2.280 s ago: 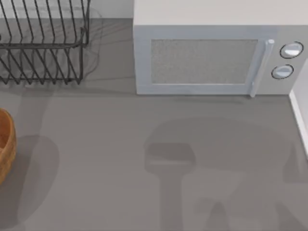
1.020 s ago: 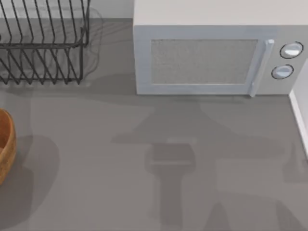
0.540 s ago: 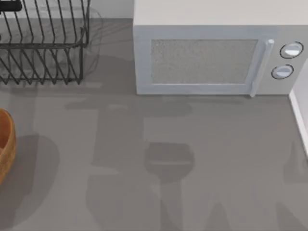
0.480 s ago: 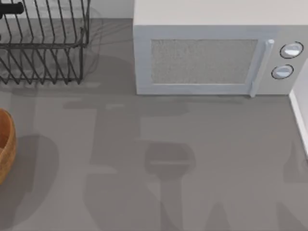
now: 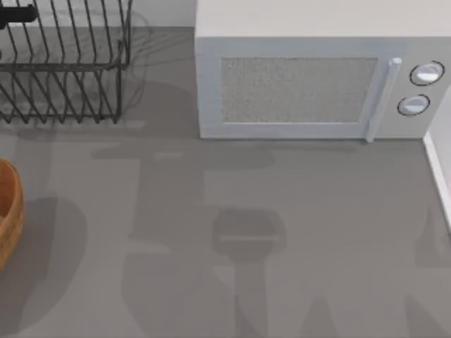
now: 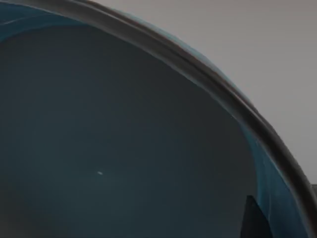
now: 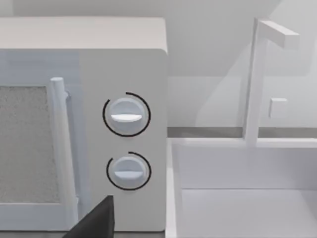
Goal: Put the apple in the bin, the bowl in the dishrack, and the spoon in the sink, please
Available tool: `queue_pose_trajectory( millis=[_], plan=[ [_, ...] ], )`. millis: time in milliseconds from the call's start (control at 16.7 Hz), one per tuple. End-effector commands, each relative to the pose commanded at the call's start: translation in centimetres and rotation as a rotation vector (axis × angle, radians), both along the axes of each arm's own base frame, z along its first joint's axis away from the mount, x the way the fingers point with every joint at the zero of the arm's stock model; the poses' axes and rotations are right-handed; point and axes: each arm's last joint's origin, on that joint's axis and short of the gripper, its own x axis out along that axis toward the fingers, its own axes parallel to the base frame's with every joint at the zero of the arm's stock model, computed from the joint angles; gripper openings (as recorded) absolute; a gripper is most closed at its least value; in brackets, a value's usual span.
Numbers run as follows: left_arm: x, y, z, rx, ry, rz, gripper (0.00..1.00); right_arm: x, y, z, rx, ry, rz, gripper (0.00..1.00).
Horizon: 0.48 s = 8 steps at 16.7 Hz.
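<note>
The grey worktop holds a big white microwave. Left of the microwave stands the black wire dishrack, cut off at the edge, with a small dark piece poking in over it. Further left of the microwave, an orange-brown container is half cut off. The sink sits right of the microwave. The bowl looks dark teal-blue inside with a thin rim, very close to the left wrist camera. I cannot tell if either end effector is open or closed
</note>
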Motion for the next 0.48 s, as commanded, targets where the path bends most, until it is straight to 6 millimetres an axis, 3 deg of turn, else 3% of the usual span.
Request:
queue_pose_trajectory(
  millis=[480],
  plan=[
    [0.0,0.0,0.0,0.0,0.0,0.0,0.83,0.0,0.0,0.0,0.0,0.0,0.0,1.0]
  ],
)
